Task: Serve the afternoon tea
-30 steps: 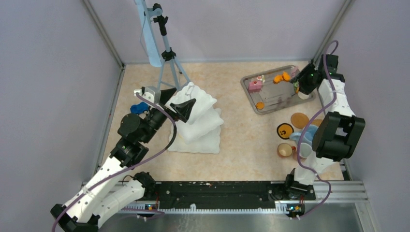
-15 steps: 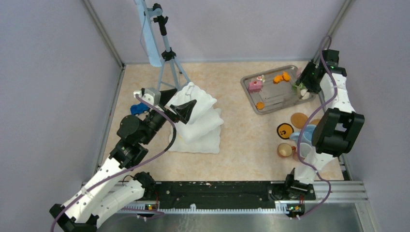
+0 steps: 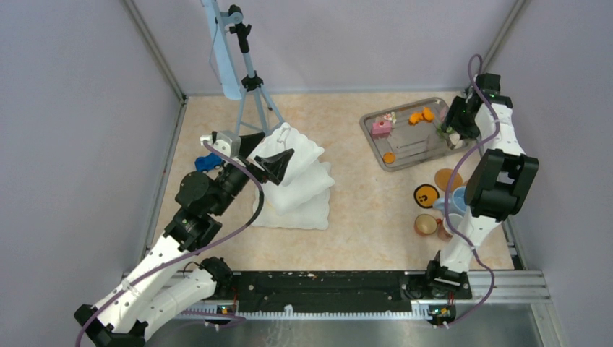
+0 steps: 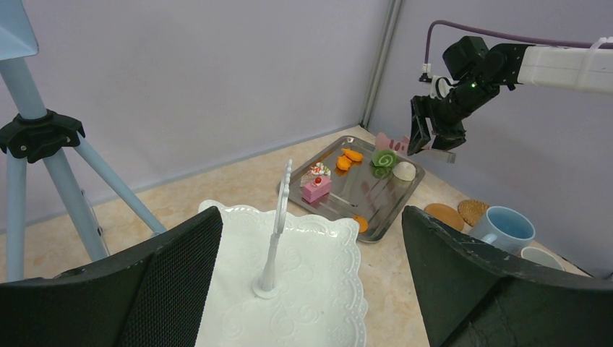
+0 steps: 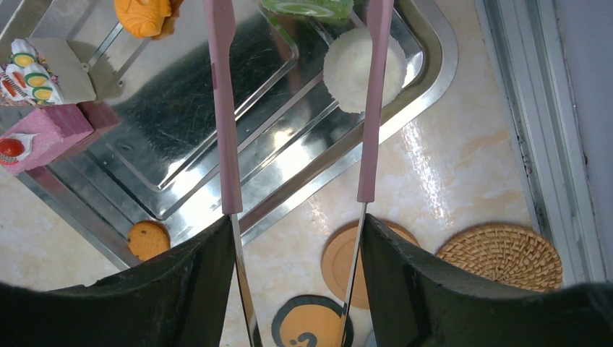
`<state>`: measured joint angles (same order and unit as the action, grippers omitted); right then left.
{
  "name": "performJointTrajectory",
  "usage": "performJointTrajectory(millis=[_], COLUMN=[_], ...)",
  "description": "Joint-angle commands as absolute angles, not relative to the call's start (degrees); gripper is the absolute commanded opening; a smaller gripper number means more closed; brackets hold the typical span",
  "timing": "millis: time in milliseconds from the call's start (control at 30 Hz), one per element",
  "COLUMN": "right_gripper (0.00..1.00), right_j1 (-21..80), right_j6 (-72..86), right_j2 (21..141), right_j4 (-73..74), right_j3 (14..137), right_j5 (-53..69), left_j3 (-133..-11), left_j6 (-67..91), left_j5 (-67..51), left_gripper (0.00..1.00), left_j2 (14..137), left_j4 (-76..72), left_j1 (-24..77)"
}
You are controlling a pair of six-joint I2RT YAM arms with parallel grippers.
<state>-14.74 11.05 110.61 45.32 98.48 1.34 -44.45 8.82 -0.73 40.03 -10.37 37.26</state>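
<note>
Gripping the pink tongs (image 5: 223,108) from outside both arms, the right gripper (image 5: 296,289) is holding them partly sprung open above the right end of the metal tray (image 5: 434,79). In the wrist view the right arm is crossing over the round cream pastry (image 5: 354,69), which is lying on the tray floor just beside the green roll (image 5: 307,7). That pastry is looking like a small, light, stiff toy with a grainy top, so it is probably calling for only a gentle pinch across its widest part, low on its sides; squeezing high on the dome is risking a slip. Being round, it is showing no long axis and is sitting flat, top facing up, so any approach angle is serving equally. The left gripper (image 4: 311,224) is hanging wide open and empty over the white tiered stand (image 4: 238,289).
</note>
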Motion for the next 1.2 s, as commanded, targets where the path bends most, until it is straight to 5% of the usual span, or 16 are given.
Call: performJointTrajectory(millis=[0,633,1167], right_gripper=[0.61,0.59,0.4], right_j1=[-14.35,-12.4,-10.18], right_j6=[8.81,6.86,7.21], right_j2=[111.62,120.65,118.92], right_j4=[44.79,46.39,48.22], right_j3=[102.21,109.3,112.97], right_j5=[0.18,-5.96,-7.51], left_j3=[-44.52,-44.48,-44.38], left_j6=[8.26,8.0,7.82], left_j5=[-0.56,-0.57,-0.53], left_gripper=[0.99,0.99,0.99], left_j2=[40.23,40.25,40.73], left_j4=[-13.32,-13.26,-13.25], left_j1=[37.53,37.57,37.58])
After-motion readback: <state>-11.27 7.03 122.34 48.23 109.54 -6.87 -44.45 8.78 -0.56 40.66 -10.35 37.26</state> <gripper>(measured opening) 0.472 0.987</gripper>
